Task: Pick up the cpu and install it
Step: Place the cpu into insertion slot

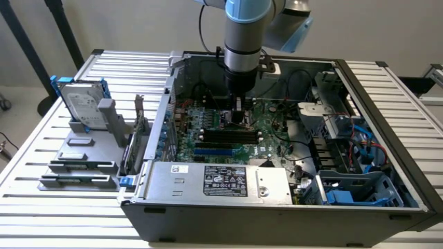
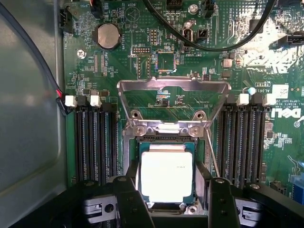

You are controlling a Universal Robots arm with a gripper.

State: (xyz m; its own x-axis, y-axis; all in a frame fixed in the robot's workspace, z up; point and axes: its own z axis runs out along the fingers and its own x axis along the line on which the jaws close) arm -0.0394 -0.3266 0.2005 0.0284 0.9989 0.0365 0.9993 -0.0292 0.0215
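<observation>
The cpu (image 2: 166, 175), a square chip with a bright silver top, lies level in or just over the socket (image 2: 166, 138) on the green motherboard (image 1: 271, 141). Its two black fingers (image 2: 128, 199) press against opposite edges of the chip, so my gripper (image 2: 168, 170) is shut on it. The metal load plate (image 2: 173, 85) is swung open and is tilted up beyond the socket. In the exterior view the arm reaches straight down into the open computer case, with the gripper (image 1: 239, 120) low over the middle of the board.
Black memory slots (image 2: 95, 142) (image 2: 242, 142) flank the socket closely on both sides. Black cables (image 2: 209, 45) loop over the board. A grey power-supply box (image 1: 221, 181) fills the case front. A hard drive in a blue bracket (image 1: 83, 106) stands outside, on the exterior view's left.
</observation>
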